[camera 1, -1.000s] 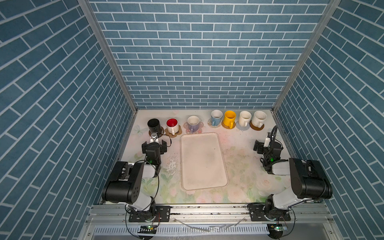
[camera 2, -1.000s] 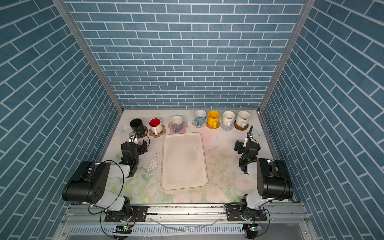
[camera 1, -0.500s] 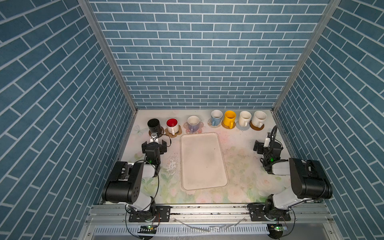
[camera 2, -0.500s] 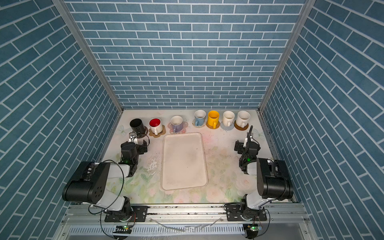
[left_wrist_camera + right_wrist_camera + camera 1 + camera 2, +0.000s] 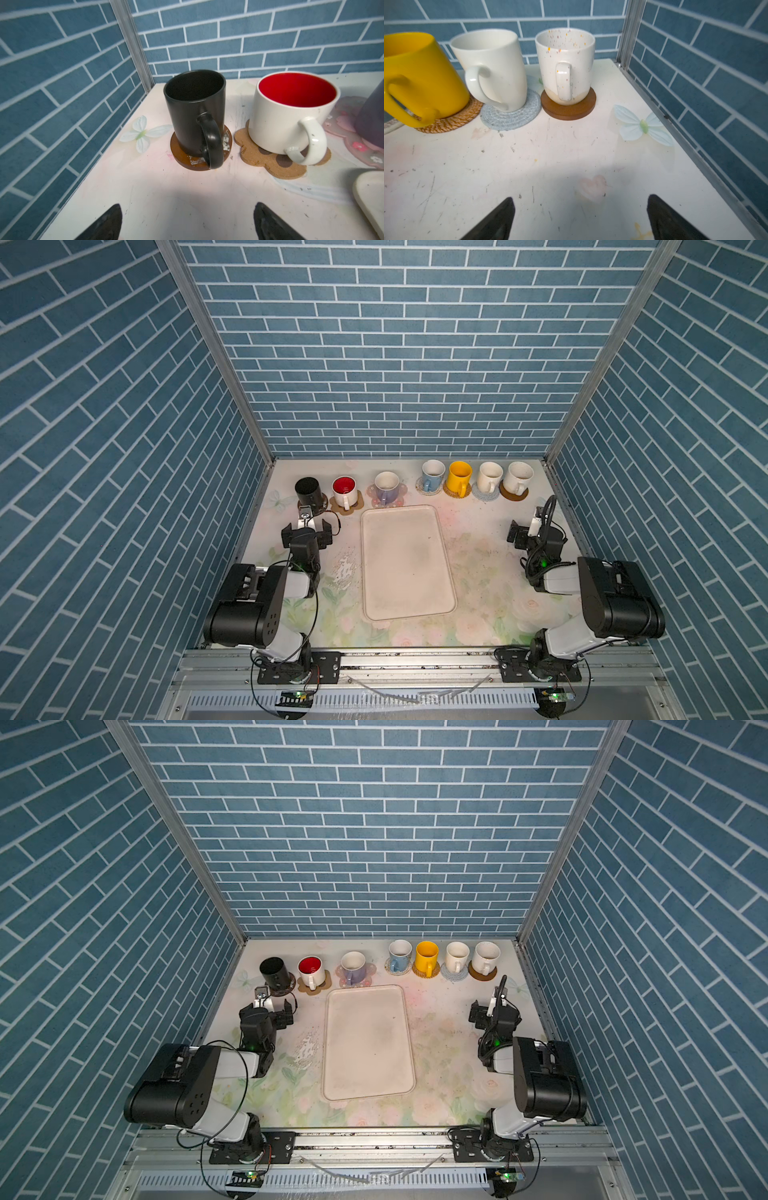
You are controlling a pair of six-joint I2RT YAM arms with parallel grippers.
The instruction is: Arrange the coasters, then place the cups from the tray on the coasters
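Note:
Seven cups stand in a row along the back wall, each on a coaster. From the left: black cup (image 5: pixel 309 490) on a brown disc (image 5: pixel 182 155), red-inside cup (image 5: pixel 345 490) on the paw coaster (image 5: pixel 270 164), lavender cup (image 5: pixel 386 487) on the pink flower (image 5: pixel 342 128). Then come the light blue cup (image 5: pixel 432 475), yellow cup (image 5: pixel 419 79) on rattan (image 5: pixel 452 122), cream cup (image 5: pixel 494 68) on blue knit (image 5: pixel 512 118), and speckled cream cup (image 5: pixel 564 62) on a brown disc (image 5: pixel 571 110). The tray (image 5: pixel 405 560) lies bare. My left gripper (image 5: pixel 187 207) and right gripper (image 5: pixel 581 199) stand open, low, short of the cups, holding nothing.
Blue brick walls with metal corner posts close in the back and both sides. Both arms are folded back near the front rail (image 5: pixel 415 659). The tablecloth (image 5: pixel 482 572) carries printed flowers and butterflies.

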